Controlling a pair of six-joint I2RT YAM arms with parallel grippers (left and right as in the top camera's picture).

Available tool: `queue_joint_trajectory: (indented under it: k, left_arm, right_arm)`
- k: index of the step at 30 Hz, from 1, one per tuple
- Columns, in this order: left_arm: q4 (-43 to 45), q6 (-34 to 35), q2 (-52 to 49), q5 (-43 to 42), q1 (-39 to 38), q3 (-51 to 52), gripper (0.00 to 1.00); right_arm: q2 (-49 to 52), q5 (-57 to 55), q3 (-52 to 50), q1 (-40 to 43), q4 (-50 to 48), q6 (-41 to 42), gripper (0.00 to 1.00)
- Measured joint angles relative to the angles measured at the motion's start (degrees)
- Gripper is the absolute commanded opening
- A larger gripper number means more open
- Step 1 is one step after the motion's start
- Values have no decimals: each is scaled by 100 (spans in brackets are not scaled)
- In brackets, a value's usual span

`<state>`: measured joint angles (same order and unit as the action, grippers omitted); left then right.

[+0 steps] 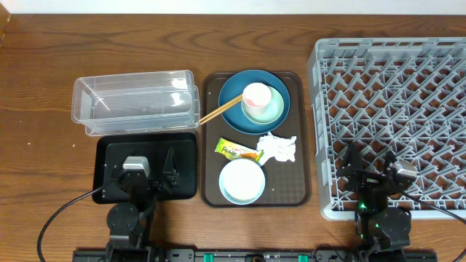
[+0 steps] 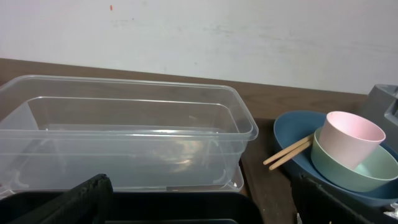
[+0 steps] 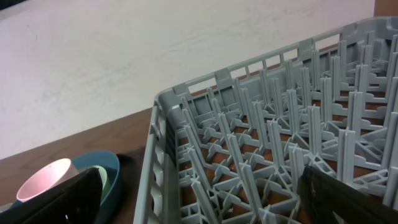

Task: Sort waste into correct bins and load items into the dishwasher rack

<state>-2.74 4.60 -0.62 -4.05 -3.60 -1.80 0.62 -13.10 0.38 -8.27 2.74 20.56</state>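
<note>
The left pincer [image 2: 200,200] is held wide open above the black tray [image 1: 186,154], the right pincer [image 3: 200,198] likewise above the dishwasher rack [image 1: 397,94]

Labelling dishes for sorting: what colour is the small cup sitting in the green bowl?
The cup is pale pink; the left wrist view shows it best.

Bins: 2 – 1 clear tub [image 1: 135,102] ahead of the left fingers [image 2: 81,196], 1 black tray [image 1: 186,171] under them. Serving tray [image 1: 285,185]: 1, brown. Dishes: 4 – 1 dk-blue plate [image 1: 233,91], 1 mint-green bowl [image 1: 274,109], 1 pink cup [image 1: 255,94], 1 white bowl [image 1: 242,181]. Chopsticks [image 1: 215,113]: 2. Waste: 1 napkin [image 1: 279,148], 1 yellow-green wrapper [image 1: 237,151]. Dishwasher rack [image 1: 393,94]: 1, grey, under the right fingers [image 3: 68,199].
</note>
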Motion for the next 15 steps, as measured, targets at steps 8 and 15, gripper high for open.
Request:
queue_joint_trajectory:
  k: [8, 15]
  left_arm:
    - [0, 0, -2, 0, 0, 0, 95]
    - [0, 0, -2, 0, 0, 0, 95]
  right_arm:
    - [0, 0, 0, 0, 0, 0, 99]
    - [0, 0, 0, 0, 0, 0, 99]
